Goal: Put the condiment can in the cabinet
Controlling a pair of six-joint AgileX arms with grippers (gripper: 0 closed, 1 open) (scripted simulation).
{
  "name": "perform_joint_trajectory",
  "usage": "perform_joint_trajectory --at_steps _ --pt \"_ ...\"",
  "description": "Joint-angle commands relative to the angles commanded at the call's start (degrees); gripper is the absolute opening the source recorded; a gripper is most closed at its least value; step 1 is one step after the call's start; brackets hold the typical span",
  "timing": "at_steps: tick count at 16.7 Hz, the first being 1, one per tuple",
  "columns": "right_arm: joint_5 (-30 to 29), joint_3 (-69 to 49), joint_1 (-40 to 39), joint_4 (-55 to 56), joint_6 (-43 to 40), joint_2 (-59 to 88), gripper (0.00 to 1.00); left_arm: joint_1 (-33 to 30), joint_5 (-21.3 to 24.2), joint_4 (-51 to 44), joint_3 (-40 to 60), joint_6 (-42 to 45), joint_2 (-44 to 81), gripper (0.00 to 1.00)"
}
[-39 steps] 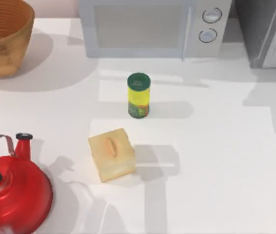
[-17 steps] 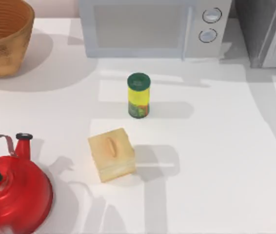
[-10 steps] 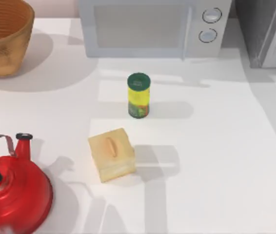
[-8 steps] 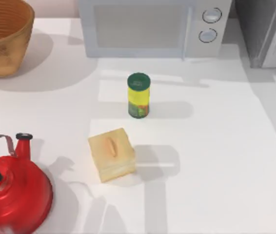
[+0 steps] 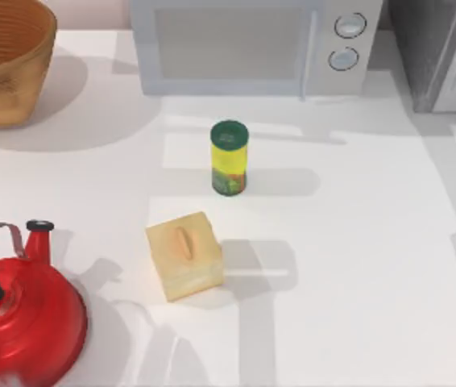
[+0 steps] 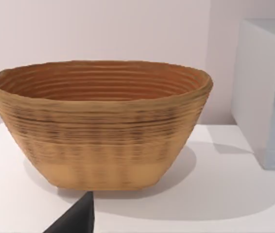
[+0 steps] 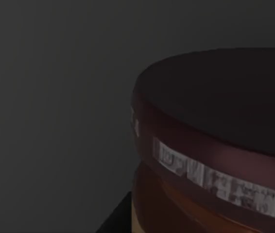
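wicker basket [image 5: 2, 60] upper left corner | microwave [image 5: 252, 44] top centre | green-lidded yellow can [image 5: 229, 158] centre, upright | tan box [image 5: 184, 255] just below-left of centre | red kettle [image 5: 22, 322] lower left corner | white table [image 5: 357, 266]

The condiment can [image 7: 215, 145] was cut off by the right wrist view's edges, only its maroon lid and part of the label band showing against a dim grey surface, perhaps the cabinet's inside. In the top view the cabinet [image 5: 441, 48], the woven basket [image 5: 6, 56], the red kettle [image 5: 18, 322] and the microwave [image 5: 252, 44] all ran past the edges.
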State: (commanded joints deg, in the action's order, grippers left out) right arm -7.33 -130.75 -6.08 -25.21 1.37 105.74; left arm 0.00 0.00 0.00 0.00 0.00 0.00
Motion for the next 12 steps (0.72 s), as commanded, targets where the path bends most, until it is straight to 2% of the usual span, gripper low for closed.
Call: perform_joint_trajectory --at_steps 6,12 --pt "0.25 -0.96 0.21 0.24 -0.22 1.20 0.00 0.00 0.00 0.00 0.00 0.00 0.00 1.00" --pt "0.25 -0.96 0.21 0.24 -0.22 1.20 0.45 0.00 0.00 0.00 0.00 0.00 0.00 1.00"
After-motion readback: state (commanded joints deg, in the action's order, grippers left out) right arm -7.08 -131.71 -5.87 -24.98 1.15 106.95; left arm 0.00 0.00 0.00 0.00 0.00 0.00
